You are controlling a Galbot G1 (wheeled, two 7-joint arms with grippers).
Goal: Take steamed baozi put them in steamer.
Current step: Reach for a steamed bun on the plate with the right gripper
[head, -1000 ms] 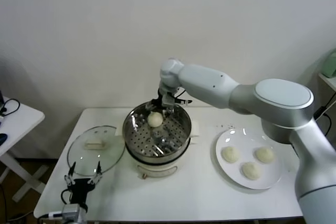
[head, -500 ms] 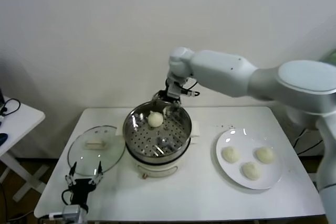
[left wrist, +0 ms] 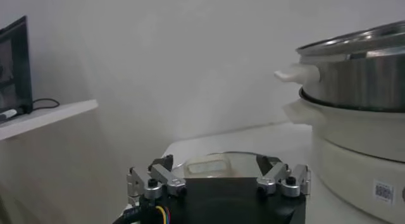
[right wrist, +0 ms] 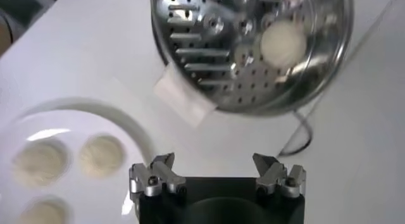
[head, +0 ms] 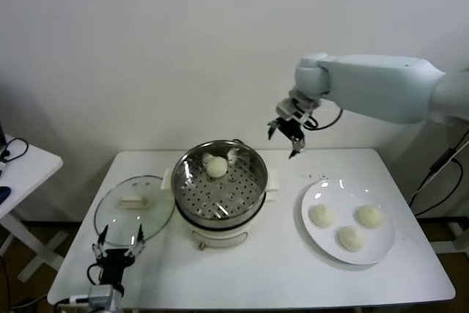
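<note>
The shiny steamer [head: 192, 194] stands mid-table with one cream baozi [head: 216, 167] lying on the far side of its perforated tray. Three more baozi [head: 321, 215] [head: 369, 216] [head: 350, 238] lie on a white plate [head: 331, 188] to the right. My right gripper [head: 283, 143] hangs open and empty in the air, above the table's back between steamer and plate. Its wrist view looks down on the steamer tray [right wrist: 209, 54], the bun inside [right wrist: 283, 42] and the plate's buns [right wrist: 101, 155]. My left gripper [head: 117, 245] sits open low at the front left.
A round glass lid [head: 134, 207] lies flat left of the steamer, just beyond the left gripper [left wrist: 218, 178]. In the left wrist view the steamer's wall [left wrist: 361, 80] rises close by. A small white side table [head: 18, 166] stands off to the left.
My right arm has risen from over the steamer and swung right toward the plate, gripper open, with the baozi still lying on the tray. The left arm has not moved.
</note>
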